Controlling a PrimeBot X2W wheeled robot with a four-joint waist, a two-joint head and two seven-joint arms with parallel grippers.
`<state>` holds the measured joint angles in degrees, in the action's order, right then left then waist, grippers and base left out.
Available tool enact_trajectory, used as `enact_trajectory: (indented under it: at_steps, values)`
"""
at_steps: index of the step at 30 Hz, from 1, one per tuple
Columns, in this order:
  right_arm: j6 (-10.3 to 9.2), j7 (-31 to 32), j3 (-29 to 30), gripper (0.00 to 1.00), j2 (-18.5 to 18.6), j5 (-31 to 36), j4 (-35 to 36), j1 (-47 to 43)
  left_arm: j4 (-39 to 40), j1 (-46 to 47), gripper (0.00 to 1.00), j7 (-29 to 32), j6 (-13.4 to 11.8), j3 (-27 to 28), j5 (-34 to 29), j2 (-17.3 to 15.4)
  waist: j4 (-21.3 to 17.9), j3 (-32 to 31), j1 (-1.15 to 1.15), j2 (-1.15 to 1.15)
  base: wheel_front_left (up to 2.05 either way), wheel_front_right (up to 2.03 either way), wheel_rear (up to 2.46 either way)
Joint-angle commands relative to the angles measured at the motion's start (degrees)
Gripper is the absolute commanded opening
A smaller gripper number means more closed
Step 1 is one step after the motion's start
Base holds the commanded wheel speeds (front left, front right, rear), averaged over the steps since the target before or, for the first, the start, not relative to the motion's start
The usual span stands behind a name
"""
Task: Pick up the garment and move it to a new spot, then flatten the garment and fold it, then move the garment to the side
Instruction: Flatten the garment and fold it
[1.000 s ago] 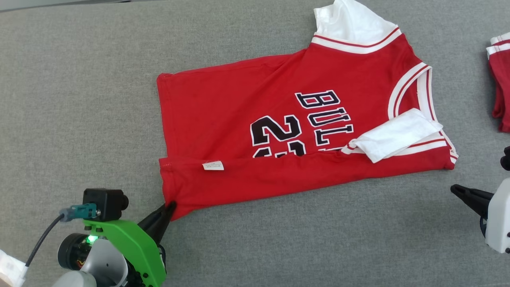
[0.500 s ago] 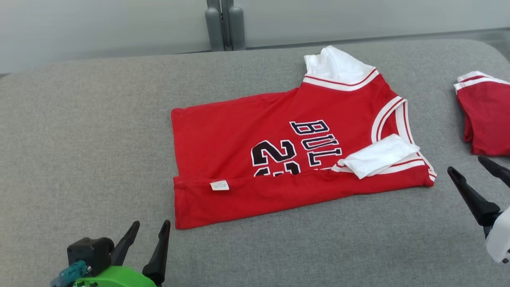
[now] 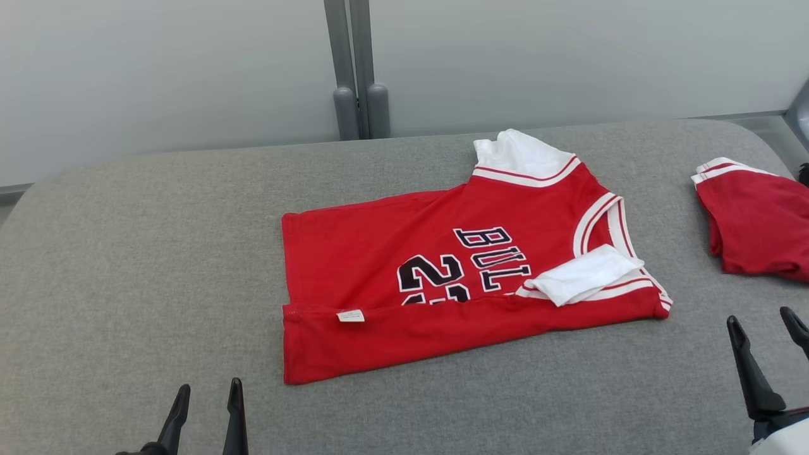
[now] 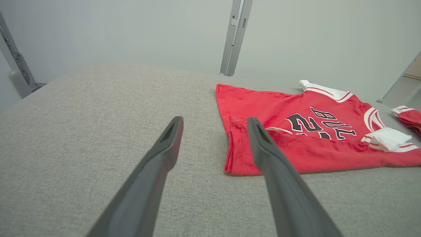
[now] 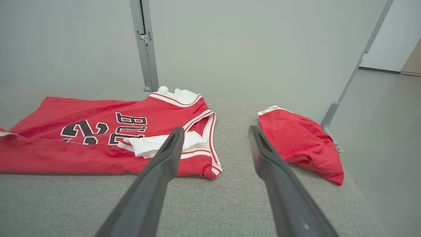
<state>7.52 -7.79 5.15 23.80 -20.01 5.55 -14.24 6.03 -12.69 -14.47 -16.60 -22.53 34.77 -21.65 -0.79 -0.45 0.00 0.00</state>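
Wide apart and empty, the two dark fingers point(image 4: 164, 154) of the left gripper point(image 3: 209, 387) are raised over the grey fabric-covered table point(image 3: 126, 253). Their tips point toward the near left corner of the red jersey point(image 3: 392, 265) and, in the head view, stand clear of the cloth. On the other side, the right gripper point(image 3: 759, 316) has its fingers just as far apart, with nothing between them. It hangs over the table's near right part, in line with the gap between the jersey's near right corner and a second red garment point(image 3: 755, 224).

The jersey lies spread across the middle of the table, its hem toward the robot's left and its neck and armholes toward the right. Its near long edge is folded up over the front in a broad strip, which hides the lower part of the black-and-white lettering point(image 3: 471, 262). A small white label point(image 3: 350, 315) shows on that strip, close to the hem end. At the right end, a white sleeve point(image 3: 584, 275) lies folded across the red-and-white trimmed armhole, resting on top of the strip's edge. More white cloth point(image 3: 515, 151) pokes out past the jersey's far edge.

The second red garment, with white trim, lies rumpled at the table's right edge, well apart from the jersey. Behind the table, a grey upright post point(image 3: 354, 63) stands against a pale wall point(image 3: 158, 69).
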Motion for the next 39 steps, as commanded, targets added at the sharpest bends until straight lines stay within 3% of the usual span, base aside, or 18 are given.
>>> enact_trajectory:
  at_steps: [1, 8, 13, 17, 22, 26, 32, 39]
  values:
    - [-0.06, -2.4, -0.6, 1.0, 0.1, 2.0, -1.8, 0.8, -1.3, 0.0, 1.0, -0.4, 0.7, 0.6, -1.5, 0.2, -0.3, 0.2, 0.0, 0.0, 0.0, 0.0, 0.0]
    - [-0.07, -6.7, -4.2, 1.0, -0.9, 2.5, -11.2, 4.7, -4.4, 1.1, 1.0, -0.7, 4.2, 5.0, -5.8, 3.9, -0.3, 0.4, 0.0, 0.0, 0.0, 0.0, 0.0]
    - [-0.07, -4.9, -5.6, 1.0, 0.5, 0.0, -13.1, 7.3, -5.4, 0.8, 1.0, -0.7, 6.1, 7.2, -6.5, 5.9, -0.2, 0.9, 0.0, 0.0, 0.0, 0.0, 0.0]
    - [-0.06, 5.5, -6.4, 1.0, 3.9, -5.1, -10.9, 11.0, -4.1, 2.4, 1.0, 6.2, 6.7, 6.2, -3.4, 5.4, -0.1, 3.1, 0.0, 0.0, 0.0, 0.0, 0.0]
    - [-0.06, 26.2, -8.6, 1.0, 9.8, -12.1, -5.8, 16.9, -0.1, 8.4, 1.0, 19.5, 7.2, 2.9, -2.3, 3.7, 0.9, 8.5, 0.0, 0.0, 0.0, 0.0, 0.0]
    - [-0.06, 37.0, -9.9, 1.0, 12.3, -14.9, -5.1, 22.2, -0.9, 13.8, 1.0, 26.1, 7.1, 0.3, -2.9, 4.1, 1.8, 12.4, 0.0, 0.0, 0.0, 0.0, 0.0]
    - [-0.04, 41.3, -11.6, 1.0, 10.4, -13.6, -10.2, 27.8, -4.8, 19.0, 1.0, 29.7, 8.5, -2.7, -2.0, 6.7, 3.3, 16.2, 0.0, 0.0, 0.0, 0.0, 0.0]
    - [-0.05, 42.4, -12.8, 1.0, 9.4, -11.0, -15.5, 30.3, -9.7, 22.3, 1.0, 28.6, 9.8, -3.5, -1.8, 8.3, 4.6, 18.2, 0.0, 0.0, 0.0, 0.0, 0.0]
